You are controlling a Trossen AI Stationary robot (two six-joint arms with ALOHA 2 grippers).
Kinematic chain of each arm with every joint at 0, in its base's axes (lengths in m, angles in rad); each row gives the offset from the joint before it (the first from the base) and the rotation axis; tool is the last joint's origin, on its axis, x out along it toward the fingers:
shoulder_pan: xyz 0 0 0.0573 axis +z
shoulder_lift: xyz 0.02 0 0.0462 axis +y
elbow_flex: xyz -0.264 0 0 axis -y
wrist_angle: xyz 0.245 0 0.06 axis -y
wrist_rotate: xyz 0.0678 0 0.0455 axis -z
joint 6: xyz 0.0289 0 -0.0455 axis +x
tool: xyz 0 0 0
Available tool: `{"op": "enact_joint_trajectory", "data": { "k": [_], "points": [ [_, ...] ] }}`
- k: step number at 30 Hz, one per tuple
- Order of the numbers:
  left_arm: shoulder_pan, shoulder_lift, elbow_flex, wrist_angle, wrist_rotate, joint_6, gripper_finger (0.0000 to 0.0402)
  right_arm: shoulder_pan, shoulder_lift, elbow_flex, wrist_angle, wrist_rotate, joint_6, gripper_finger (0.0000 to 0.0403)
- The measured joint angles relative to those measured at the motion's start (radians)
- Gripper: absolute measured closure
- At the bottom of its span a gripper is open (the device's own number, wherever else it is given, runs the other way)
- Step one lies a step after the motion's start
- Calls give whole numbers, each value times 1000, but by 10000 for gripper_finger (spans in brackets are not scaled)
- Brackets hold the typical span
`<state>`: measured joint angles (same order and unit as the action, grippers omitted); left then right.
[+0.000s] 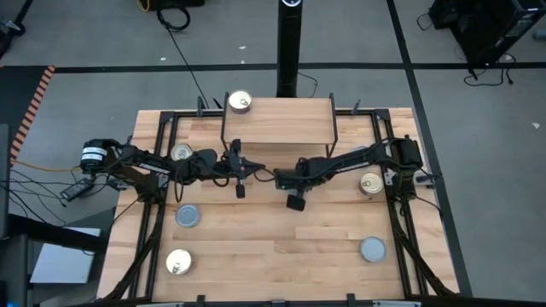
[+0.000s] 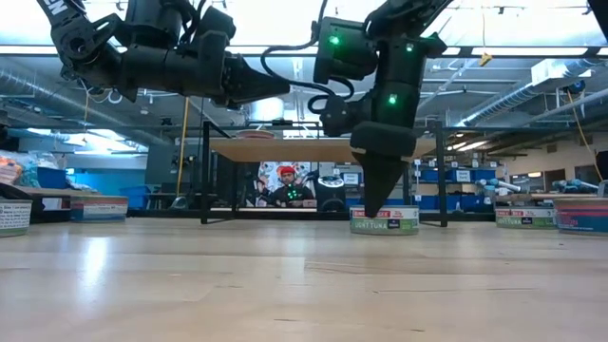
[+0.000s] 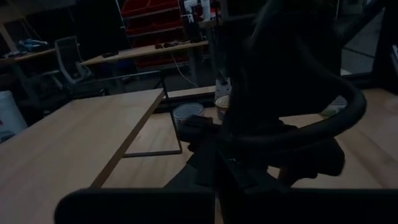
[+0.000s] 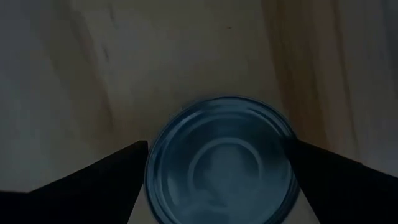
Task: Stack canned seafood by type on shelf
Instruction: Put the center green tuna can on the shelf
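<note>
Right gripper [image 4: 217, 180]: dark fingers stood apart, flanking a flat round blue-grey tin [image 4: 219, 163].
Left gripper [image 1: 240, 189]: jaws together, empty, beside the light-wood shelf [image 1: 277, 119].

Left gripper [image 1: 240, 189] has its fingers pressed together — right gripper [image 1: 295, 202] points down, fingers spread wide.

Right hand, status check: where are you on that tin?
Right hand open, straddling a blue-grey tin, not yet closed. Left hand shut, empty, hovering mid-table. One gold-lid tin on the shelf. Nothing in the way.
</note>
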<state>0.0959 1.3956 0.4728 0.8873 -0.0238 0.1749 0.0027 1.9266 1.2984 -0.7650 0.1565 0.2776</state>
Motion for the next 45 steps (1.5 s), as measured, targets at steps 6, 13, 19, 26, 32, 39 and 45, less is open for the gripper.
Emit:
{"op": "enact_joint_trajectory", "data": {
  "k": [6,13,19,26,32,39,45],
  "points": [
    [0,0,0,-4,0,-1,398,-10,0,0,-5,-18,-18,3],
    [0,0,0,-7,0,-4,398,-36,-2,-10,5,-51,-51,3],
    [0,0,0,-10,1,-4,398,-40,4,29,-61,-74,-79,3],
    [-2,-2,0,-8,11,-6,398,-40,5,142,-169,-120,-124,3],
    [-2,-2,0,-18,19,-7,398,-34,5,154,-177,-109,-218,19],
    [-2,-2,0,-23,18,-6,398,-40,4,154,-282,-109,-165,151],
    [-2,-2,0,-24,17,-6,398,-39,3,155,-342,-100,-188,361]
  ]
}}
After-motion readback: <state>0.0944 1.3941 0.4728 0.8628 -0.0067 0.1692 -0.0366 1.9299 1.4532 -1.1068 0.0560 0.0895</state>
